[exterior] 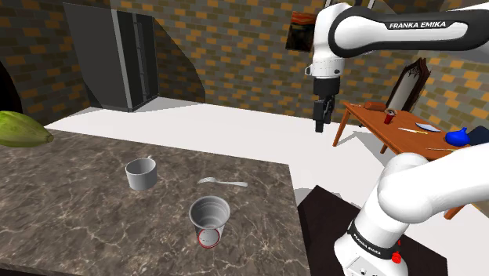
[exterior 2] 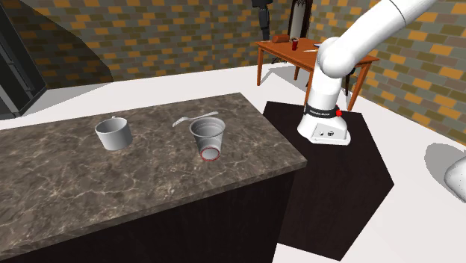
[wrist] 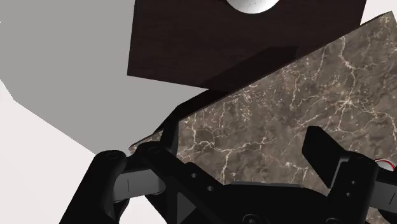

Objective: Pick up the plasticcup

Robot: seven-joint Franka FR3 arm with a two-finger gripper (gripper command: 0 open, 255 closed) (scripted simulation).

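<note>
Grey plastic cup (exterior: 210, 221) with a red ring at its base stood upright on the dark marble counter (exterior: 78, 204), near-right of a grey mug (exterior: 141, 173). A fork (exterior: 223, 183) lay just behind the cup. Gripper (exterior: 320, 116) hung high, far right, well apart from the cup.

Second exterior: cup (exterior 2: 208, 138) right of the mug (exterior 2: 113, 134), fork (exterior 2: 187, 119) behind it.

Wrist: gripper (wrist: 243, 130) fingers spread wide, holding nothing, above the counter (wrist: 286, 95) corner.
</note>
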